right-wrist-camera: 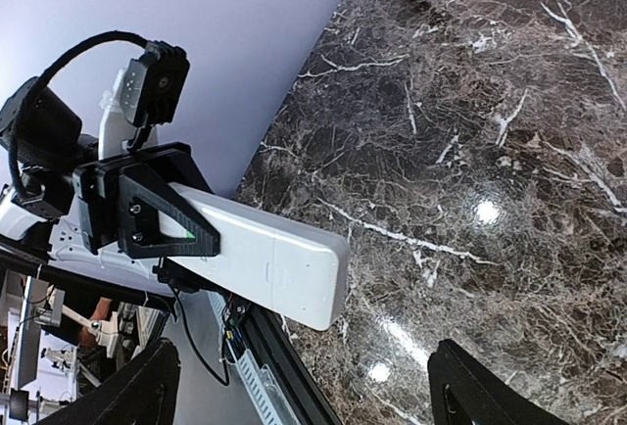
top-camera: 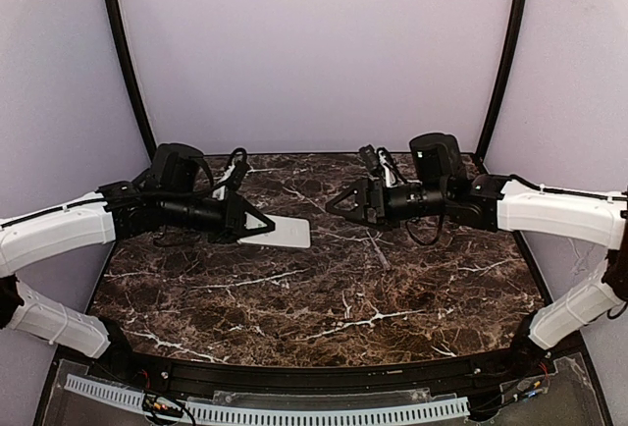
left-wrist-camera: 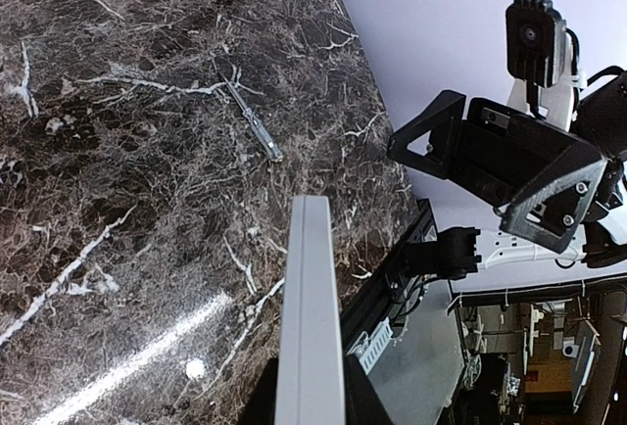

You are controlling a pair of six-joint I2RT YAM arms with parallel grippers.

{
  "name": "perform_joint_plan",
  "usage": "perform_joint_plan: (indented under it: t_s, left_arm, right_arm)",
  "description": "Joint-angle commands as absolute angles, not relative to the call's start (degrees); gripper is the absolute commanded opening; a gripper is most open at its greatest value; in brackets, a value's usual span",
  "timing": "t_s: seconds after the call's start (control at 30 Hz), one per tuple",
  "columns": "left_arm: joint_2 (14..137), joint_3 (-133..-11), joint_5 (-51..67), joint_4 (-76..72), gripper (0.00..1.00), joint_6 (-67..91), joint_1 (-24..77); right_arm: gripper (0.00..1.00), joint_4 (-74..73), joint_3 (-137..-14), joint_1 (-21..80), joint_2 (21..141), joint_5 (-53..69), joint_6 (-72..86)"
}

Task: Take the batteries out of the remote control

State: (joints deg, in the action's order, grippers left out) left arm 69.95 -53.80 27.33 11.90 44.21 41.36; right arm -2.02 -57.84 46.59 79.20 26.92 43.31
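Observation:
The white remote control (top-camera: pixel 287 233) is held level above the marble table, with my left gripper (top-camera: pixel 257 225) shut on its left end. From the left wrist view the remote control (left-wrist-camera: pixel 312 317) appears edge-on, running out from between the fingers. In the right wrist view the remote control (right-wrist-camera: pixel 269 260) turns a plain face with a cover seam toward the camera, and no batteries show. My right gripper (top-camera: pixel 339 205) faces the remote's free end from the right, a short gap away. Its fingers (right-wrist-camera: pixel 470 386) stand wide open with nothing between them.
The dark marble table (top-camera: pixel 324 298) fills the enclosure between pale walls. A thin pale sliver (left-wrist-camera: pixel 253 123) lies on the marble beyond the remote; whether it is a loose thing or a vein I cannot tell. A black rail (top-camera: pixel 314 379) runs along the near edge.

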Motion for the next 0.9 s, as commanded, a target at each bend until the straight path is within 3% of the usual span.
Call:
perform_joint_plan:
  t_s: [0.0, 0.43, 0.87]
  left_arm:
    - [70.8, -52.8, 31.8, 7.6, 0.0, 45.1, 40.6]
    - [73.2, -51.8, 42.2, -6.7, 0.0, 51.7, 40.5]
    - [74.2, -50.8, 43.0, -11.5, 0.0, 54.4, 40.6]
  right_arm:
    - [0.84, -3.6, -57.1, 44.9, 81.6, 27.6, 45.2]
    - [0.7, 8.1, -56.6, 44.8, 85.3, 41.3, 46.9]
    - [0.59, 11.2, -56.0, 45.8, 86.7, 43.2, 48.7]
